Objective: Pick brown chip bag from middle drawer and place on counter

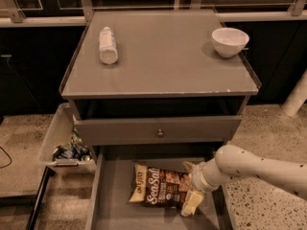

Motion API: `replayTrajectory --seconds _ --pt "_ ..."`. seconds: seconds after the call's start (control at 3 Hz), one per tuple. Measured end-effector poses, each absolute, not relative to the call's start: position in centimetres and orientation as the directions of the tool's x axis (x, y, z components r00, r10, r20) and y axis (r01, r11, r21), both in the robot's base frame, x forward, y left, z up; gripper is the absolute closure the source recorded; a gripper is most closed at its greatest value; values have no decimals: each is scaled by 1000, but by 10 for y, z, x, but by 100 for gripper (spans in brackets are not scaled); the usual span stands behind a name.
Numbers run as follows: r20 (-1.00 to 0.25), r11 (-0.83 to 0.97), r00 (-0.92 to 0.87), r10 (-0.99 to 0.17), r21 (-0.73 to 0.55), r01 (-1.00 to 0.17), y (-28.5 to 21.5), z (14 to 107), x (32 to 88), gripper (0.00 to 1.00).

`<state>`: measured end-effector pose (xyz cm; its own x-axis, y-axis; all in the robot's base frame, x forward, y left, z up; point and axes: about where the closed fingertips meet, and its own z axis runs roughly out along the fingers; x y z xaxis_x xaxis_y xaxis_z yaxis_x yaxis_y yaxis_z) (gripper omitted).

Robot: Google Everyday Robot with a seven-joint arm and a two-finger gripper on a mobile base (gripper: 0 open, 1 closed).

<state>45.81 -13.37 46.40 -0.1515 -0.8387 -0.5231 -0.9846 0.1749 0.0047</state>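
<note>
The brown chip bag (pixel 160 188) lies flat on the floor of the pulled-out middle drawer (pixel 111 195), white "Sea Salt" lettering up, cream ends to the left and right. My gripper (pixel 190 188) comes in from the right on a white arm and sits low in the drawer at the bag's right end. One cream finger (pixel 191 204) lies by the bag's lower right corner and another (pixel 188 167) shows above it. The grey counter (pixel 158 56) is above, with a chipped front edge.
On the counter, a white bottle (pixel 107 44) lies at the back left and a white bowl (pixel 230 41) stands at the back right. A closed drawer front with a small knob (pixel 159 133) hangs over the open drawer. A bin of small items (pixel 67 147) sits left.
</note>
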Motion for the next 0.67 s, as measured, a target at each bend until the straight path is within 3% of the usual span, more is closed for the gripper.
replayTrajectory --seconds 0.67 --pt "-594 129 -72 -801 -54 -990 -98 412 468 0"
